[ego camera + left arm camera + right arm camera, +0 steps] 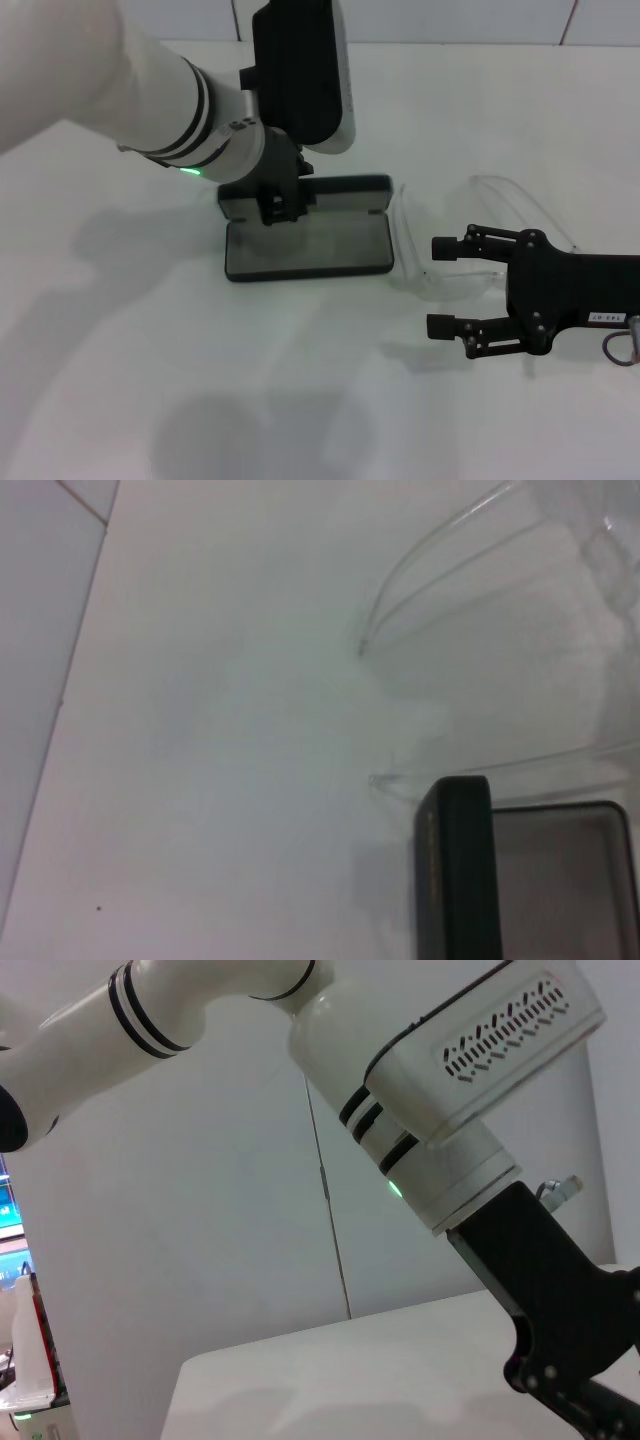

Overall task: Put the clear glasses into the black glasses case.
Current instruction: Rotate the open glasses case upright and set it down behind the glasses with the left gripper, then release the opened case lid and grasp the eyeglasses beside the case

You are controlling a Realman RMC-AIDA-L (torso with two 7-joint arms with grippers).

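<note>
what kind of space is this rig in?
Probably a lab or test bench, not a home: a plain white table, bare panelled white walls, and only an open black glasses case and clear glasses laid out.

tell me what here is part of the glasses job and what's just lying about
Part of the job:
- clear glasses, on the table beside the case
- black glasses case, lying open
- left hand, down at the case
- right hand, open, beside the glasses

Just there:
- white table, nothing else loose on it
</note>
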